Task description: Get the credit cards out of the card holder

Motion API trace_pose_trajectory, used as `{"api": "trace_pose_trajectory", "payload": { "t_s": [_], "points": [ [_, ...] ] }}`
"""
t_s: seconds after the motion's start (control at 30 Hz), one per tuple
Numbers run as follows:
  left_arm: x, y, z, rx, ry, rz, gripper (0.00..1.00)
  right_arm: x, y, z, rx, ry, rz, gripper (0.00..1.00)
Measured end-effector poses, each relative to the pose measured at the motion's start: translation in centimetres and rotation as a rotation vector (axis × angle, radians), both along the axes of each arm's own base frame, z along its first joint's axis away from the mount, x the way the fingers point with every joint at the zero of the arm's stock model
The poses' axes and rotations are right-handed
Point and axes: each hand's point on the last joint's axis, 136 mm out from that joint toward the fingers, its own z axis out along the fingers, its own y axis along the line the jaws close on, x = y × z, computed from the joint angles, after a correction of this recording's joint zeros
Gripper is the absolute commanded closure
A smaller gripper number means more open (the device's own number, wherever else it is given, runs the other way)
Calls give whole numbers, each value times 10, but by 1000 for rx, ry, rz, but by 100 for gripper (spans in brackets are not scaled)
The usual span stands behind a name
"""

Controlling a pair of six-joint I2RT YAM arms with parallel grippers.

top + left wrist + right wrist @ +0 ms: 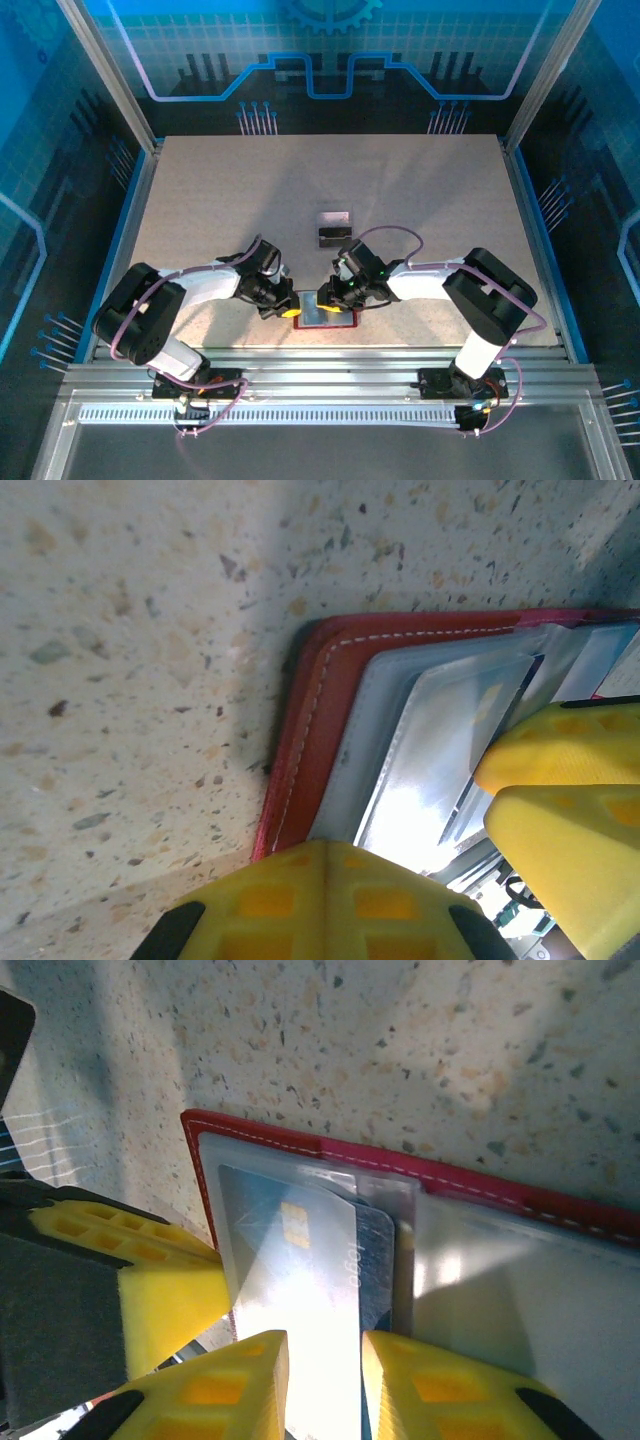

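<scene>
Here, card holder (pixel 470 1188), speckled table (pixel 420 200), possibly glass walls (pixel 60 150).

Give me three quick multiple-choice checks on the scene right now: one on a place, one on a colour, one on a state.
1. Where does the card holder lie?
A. at the near edge of the table
B. in the far left corner
C. at the far edge, in the middle

2. What colour is the holder's stitched border?
A. blue
B. red
C. green

3. How does the left end effector stand?
A. wide open
B. shut
C. lifting a card in the air

Answers:
1: A, the top view shows it right at the near edge.
2: B, both wrist views show a red border with pale stitching.
3: B, its yellow fingers meet with no gap in the left wrist view.
</scene>
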Motion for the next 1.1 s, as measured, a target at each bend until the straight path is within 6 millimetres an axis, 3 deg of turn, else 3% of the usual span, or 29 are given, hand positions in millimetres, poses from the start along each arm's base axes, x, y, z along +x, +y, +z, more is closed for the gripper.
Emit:
{"api": "trace_pose_trajectory", "payload": {
  "t_s": [0.47,0.73,1.1],
  "points": [
    [3,0,3,10,0,-2,96,-1,-9,9,-46,-25,-7,73],
    [14,-6,20,-7,-40,-3,96,0,-7,18,-24,-40,-4,73],
    [11,-3,29,9,-71,-14,95,-1,-4,20,-5,-39,1,73]
  ]
}}
